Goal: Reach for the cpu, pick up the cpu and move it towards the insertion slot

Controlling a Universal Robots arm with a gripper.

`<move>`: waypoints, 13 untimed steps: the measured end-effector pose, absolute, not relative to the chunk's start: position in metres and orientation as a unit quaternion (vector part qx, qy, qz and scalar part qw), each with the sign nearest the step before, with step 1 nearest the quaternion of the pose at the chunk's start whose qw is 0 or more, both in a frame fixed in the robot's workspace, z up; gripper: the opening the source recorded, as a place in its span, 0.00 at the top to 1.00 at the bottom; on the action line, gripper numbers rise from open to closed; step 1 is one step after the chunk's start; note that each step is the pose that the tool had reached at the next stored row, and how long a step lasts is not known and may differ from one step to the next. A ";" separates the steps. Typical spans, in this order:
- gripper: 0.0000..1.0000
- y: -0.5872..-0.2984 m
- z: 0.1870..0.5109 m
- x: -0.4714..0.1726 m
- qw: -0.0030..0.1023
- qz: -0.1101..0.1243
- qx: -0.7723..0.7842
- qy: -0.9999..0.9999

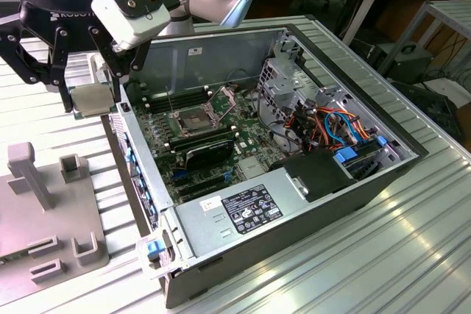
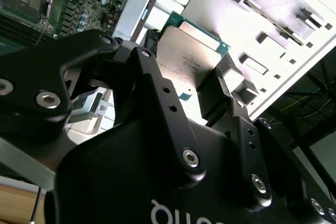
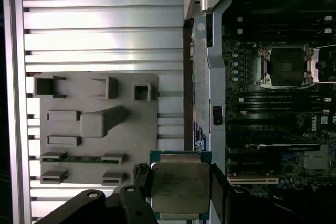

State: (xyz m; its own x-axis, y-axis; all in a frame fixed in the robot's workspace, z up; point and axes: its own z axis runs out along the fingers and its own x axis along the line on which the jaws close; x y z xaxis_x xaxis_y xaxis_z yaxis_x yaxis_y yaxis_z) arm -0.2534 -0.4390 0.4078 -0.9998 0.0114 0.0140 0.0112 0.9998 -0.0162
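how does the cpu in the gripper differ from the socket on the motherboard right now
The cpu is a pale, silvery plate on a green edge; the insertion slot has a dark centre inside a silver metal frame. The cpu is held up off the work surface between the fingers of the gripper, outside the computer case; the slot is fixed on the motherboard inside it. The cpu is a solid slab; the slot lies open and empty. Both are roughly square.

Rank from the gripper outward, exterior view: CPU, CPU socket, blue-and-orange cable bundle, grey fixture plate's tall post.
1. Pale square cpu: clamped in the gripper jaws, outside the case wall.
2. Silver-framed insertion slot: on the motherboard, toward the exterior view's right. Tall post of the grey plastic fixture plate: below the gripper; too close to call.
3. Blue-and-orange cable bundle: far right.
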 end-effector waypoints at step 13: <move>0.45 -0.439 0.408 -0.244 0.007 0.008 -0.006 -1.000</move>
